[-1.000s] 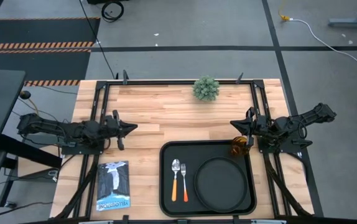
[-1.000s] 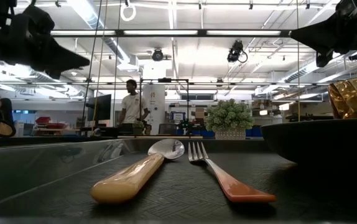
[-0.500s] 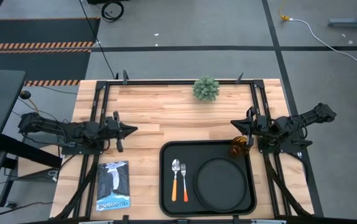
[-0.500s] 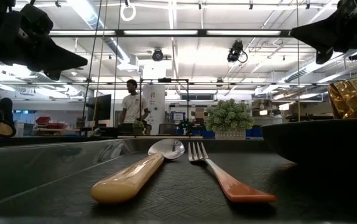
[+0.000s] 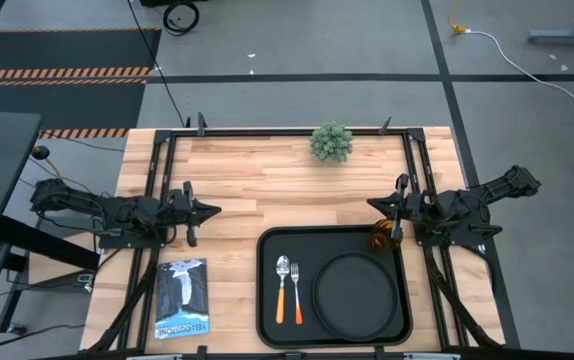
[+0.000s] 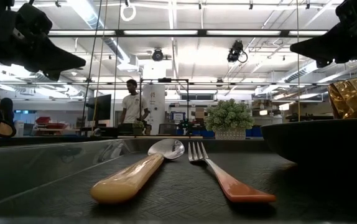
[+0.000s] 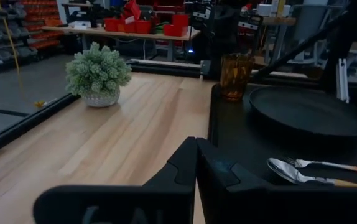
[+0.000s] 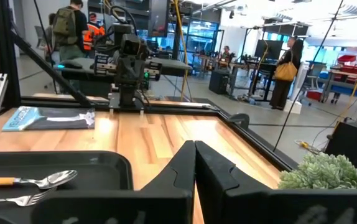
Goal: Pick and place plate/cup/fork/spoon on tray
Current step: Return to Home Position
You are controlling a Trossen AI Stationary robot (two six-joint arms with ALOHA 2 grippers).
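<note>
Low view, right at tray level, shows spoon (image 6: 138, 169) and fork (image 6: 223, 173) up close w/ the plate (image 6: 318, 138) rim beside them and amber cup (image 6: 354, 96) behind it — but no layout. High view gives that: tray (image 5: 333, 335) holds spoon, fork, plate, and cup in its far right corner. Right gripper (image 5: 379, 205) sits just beyond the cup, above the table, fingers pressed together, holding nothing. Left gripper (image 5: 210, 210) — also closed, empty — is well apart, over bare table (image 5: 267, 180) left of the tray. Farther back: potted plant (image 5: 332, 142) at the table's far edge.
</note>
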